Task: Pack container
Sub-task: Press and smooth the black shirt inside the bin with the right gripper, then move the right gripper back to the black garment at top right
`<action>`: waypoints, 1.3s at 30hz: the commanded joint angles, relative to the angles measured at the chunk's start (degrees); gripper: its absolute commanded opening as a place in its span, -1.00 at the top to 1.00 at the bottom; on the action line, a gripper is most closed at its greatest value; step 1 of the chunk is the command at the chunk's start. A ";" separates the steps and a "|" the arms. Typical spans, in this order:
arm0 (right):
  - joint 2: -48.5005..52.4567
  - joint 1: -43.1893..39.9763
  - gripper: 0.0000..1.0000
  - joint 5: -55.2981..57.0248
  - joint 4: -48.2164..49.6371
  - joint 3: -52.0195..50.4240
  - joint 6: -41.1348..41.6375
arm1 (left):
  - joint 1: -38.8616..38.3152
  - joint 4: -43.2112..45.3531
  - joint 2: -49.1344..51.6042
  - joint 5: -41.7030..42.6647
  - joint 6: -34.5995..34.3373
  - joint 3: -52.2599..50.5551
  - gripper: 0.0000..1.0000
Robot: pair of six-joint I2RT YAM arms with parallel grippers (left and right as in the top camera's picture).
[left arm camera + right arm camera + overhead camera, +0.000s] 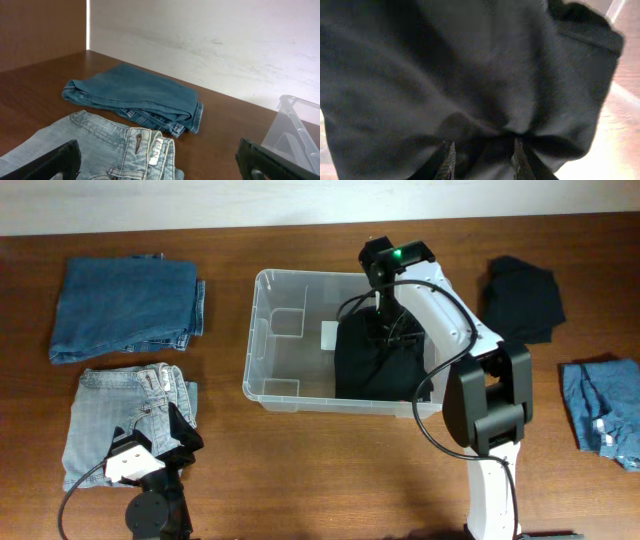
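Overhead, the container sits in the middle of the desk, with a black garment in its right half. My right end effector is part open just over that cloth. My left end effector hangs spread wide over light jeans.

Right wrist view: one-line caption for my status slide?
Right hand part open just over the black garment inside the clear container.
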 commanded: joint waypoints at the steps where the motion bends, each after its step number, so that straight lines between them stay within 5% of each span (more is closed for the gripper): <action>1: 1.18 -1.66 0.34 2.03 0.44 0.74 0.13 | 0.28 -0.28 -0.35 -0.61 -0.11 -0.07 -0.99; 17: 1.95 -3.37 0.28 -2.12 11.56 -4.15 -2.49 | 0.28 -0.28 -0.35 -0.61 -0.11 -0.07 -0.99; 27: 1.90 -3.72 0.26 0.17 10.14 -3.37 -0.90 | 0.28 -0.28 -0.35 -0.61 -0.11 -0.07 -0.99; 36: -1.16 -3.87 -0.21 0.94 -2.62 11.72 -1.03 | 0.28 -0.28 -0.35 -0.61 -0.11 -0.07 -0.99; 39: -2.29 -4.09 -0.54 0.98 -8.55 21.07 -1.18 | 0.28 -0.28 -0.35 -0.61 -0.11 -0.07 -0.99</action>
